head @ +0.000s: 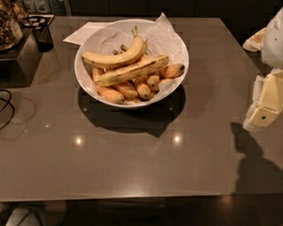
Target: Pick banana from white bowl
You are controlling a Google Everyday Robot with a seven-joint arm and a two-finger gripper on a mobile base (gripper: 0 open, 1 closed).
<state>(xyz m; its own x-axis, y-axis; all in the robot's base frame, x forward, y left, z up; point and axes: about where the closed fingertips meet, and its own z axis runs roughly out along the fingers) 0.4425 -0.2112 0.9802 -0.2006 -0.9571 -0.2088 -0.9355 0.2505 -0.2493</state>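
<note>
At the right edge the gripper [268,102] is hanging well apart from the white bowl [86,46], fully open. It should be gripping the banana [131,71], lying upper centre, at mid-length.

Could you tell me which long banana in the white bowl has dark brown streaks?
The nearly straight yellow banana lying across the round white bowl; the curved green-stemmed banana behind it is cleaner. The claw hangs at the far right.
</note>
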